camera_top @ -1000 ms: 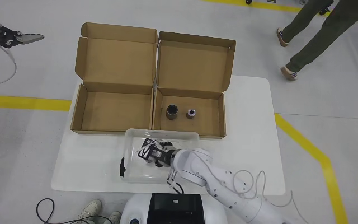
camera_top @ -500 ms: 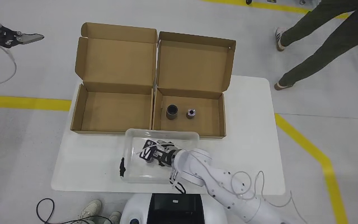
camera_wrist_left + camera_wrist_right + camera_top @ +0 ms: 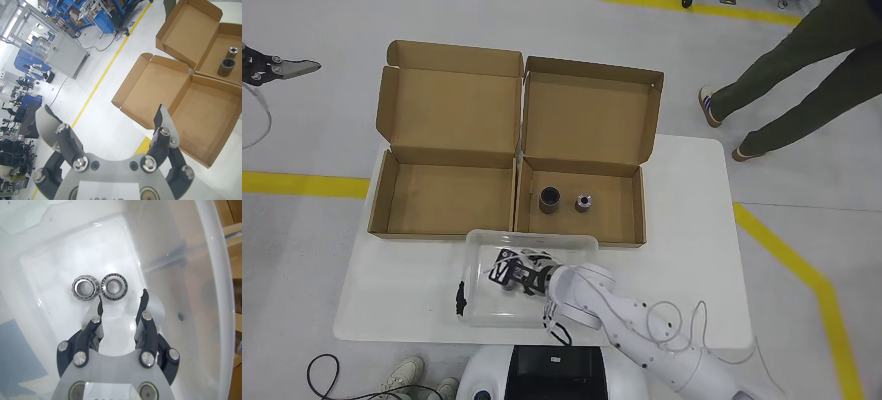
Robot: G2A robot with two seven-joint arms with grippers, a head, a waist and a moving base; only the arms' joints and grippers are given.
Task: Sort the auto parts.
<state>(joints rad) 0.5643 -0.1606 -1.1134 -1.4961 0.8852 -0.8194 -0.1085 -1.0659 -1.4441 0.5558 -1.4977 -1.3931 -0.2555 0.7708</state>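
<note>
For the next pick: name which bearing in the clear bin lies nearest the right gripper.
The bearing with the flat ring face, just ahead of the right gripper; the roller-cage bearing beside it sits farther aside.

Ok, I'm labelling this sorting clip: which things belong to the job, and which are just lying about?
Job: bearings, clear bin, left box, right box, metal sleeves, right gripper.
Lying about: black scrap at the bin's edge, floor cable.

Pale grey glossy floor (image 3: 322, 120), yellow tape lines (image 3: 302, 184) crossing it, white desk (image 3: 692, 200) with rounded corners, blue workbenches (image 3: 105, 13) along the far side, aluminium-framed enclosure (image 3: 62, 51) with grey panels, black cable (image 3: 100, 50) trailing on the floor, black office chairs (image 3: 17, 149)
</note>
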